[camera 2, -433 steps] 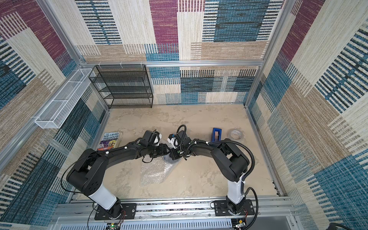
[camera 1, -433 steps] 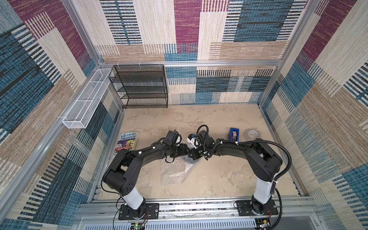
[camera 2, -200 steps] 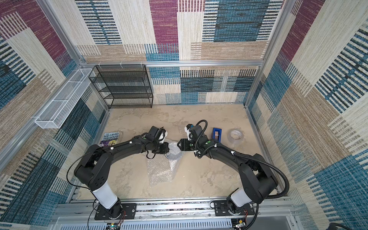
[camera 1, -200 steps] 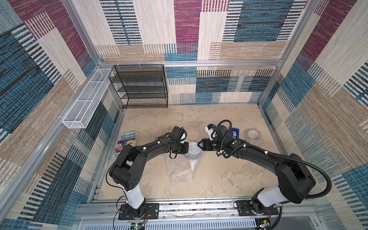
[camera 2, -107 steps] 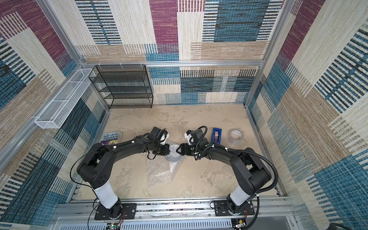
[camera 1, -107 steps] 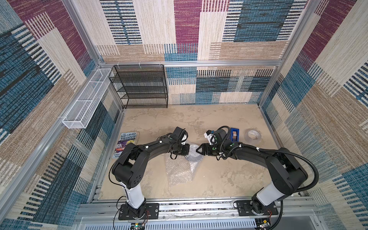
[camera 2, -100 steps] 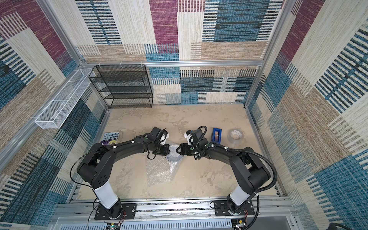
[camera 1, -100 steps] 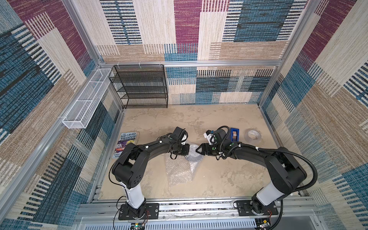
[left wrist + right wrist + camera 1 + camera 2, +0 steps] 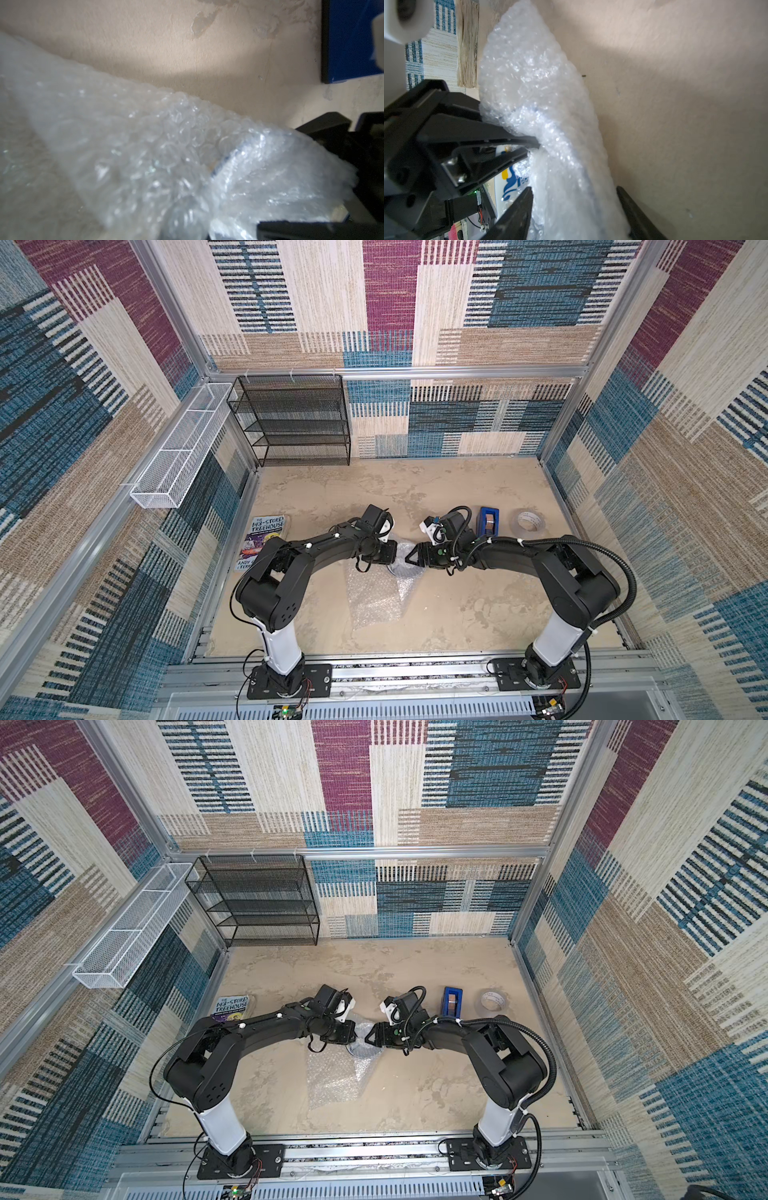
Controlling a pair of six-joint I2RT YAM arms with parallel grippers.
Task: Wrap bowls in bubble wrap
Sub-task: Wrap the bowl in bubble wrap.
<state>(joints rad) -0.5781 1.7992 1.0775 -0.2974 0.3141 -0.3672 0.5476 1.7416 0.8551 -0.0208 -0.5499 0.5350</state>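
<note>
The bowl (image 9: 401, 571) sits flat at mid table, largely covered by the bubble wrap (image 9: 374, 597), which trails toward the front. Its blue pattern and yellow dot (image 9: 510, 185) show past the wrap in the right wrist view. My left gripper (image 9: 395, 552) is shut on a fold of wrap at the bowl's rim. My right gripper (image 9: 574, 188) is open, one finger on each side of the wrapped bowl and close against the wrap. In the left wrist view the bubble wrap (image 9: 145, 145) hides the left jaws, and a blue rim line (image 9: 228, 160) shows through.
A blue tape dispenser (image 9: 488, 522) and a white tape roll (image 9: 530, 522) lie just right of the right wrist. A book (image 9: 264, 539) lies by the left wall. A black wire shelf (image 9: 299, 423) stands at the back left, with a white wire basket (image 9: 183, 448) on the left wall.
My right gripper has come back leftward from beside the bowl and now straddles the wrapped bowl. The left gripper has closed on the wrap and barely moved.
</note>
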